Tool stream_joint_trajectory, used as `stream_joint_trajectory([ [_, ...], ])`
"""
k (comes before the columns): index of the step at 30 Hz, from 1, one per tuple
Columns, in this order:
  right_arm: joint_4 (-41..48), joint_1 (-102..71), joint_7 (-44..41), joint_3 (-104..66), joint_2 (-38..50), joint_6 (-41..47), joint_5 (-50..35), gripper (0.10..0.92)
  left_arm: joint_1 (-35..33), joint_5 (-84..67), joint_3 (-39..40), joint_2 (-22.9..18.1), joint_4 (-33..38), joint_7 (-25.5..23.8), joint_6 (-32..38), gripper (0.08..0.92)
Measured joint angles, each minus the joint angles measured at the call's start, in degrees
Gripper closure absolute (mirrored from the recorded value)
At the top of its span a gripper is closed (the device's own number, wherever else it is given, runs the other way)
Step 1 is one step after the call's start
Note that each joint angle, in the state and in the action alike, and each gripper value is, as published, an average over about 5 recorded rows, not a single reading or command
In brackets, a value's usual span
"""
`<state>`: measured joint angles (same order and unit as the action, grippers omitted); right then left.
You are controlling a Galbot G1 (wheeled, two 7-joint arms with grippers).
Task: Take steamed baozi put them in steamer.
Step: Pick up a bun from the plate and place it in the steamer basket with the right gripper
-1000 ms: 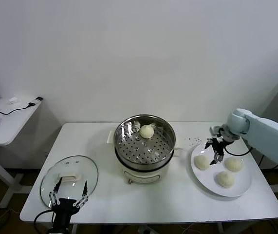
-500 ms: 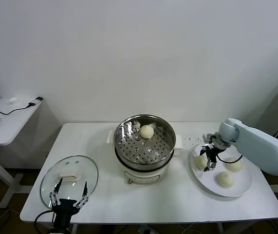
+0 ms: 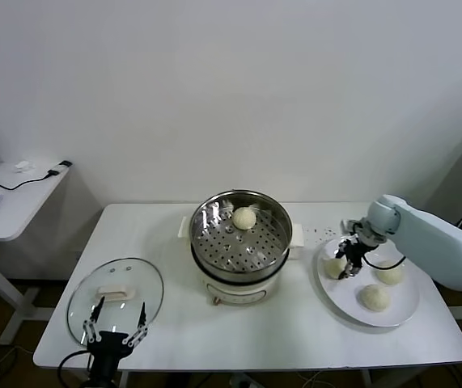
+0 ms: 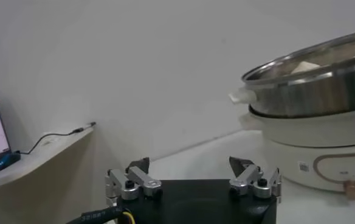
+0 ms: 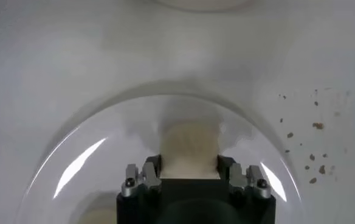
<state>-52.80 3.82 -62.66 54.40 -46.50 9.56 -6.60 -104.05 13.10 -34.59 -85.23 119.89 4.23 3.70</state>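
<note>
The right arm reaches in from the right side, wrist bent downward, its right gripper (image 3: 347, 265) lowered with jaws closed against a bun. The left gripper (image 3: 116, 332) sits parked low at the front left, pointing forward, jaws spread apart.

In the right wrist view, the right gripper (image 5: 189, 173) body hides the near part of the baozi (image 5: 188, 148) between its fingers. The plate (image 5: 98, 152) runs off the lower frame edge. In the left wrist view, the steamer (image 4: 314, 88) is cut off at the right edge.
</note>
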Motion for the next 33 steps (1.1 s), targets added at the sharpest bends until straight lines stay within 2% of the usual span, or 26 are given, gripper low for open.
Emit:
stream_joint_trajectory([
  [7,-2.1,4.9,0.3,3.5,1.6,1.2,-4.0,0.43,0.1,0.0,0.3,0.0,-0.1,0.0,0.0,0.177],
  [15,-5.1,19.8,0.6,14.7,0.4,2.9,-14.8,0.434,0.2,0.3,1.4,0.0,-0.1,0.0,0.2,0.177],
  [25,-6.8,36.9,2.3,28.0,-8.8,5.6,-31.8,0.437,0.1,1.1,2.8,0.0,-0.4,0.0,0.8,0.177],
  [33,-7.0,40.7,5.2,32.1,-18.5,8.0,-39.9,0.437,0.2,1.4,3.1,0.7,0.3,-0.1,0.9,0.177],
])
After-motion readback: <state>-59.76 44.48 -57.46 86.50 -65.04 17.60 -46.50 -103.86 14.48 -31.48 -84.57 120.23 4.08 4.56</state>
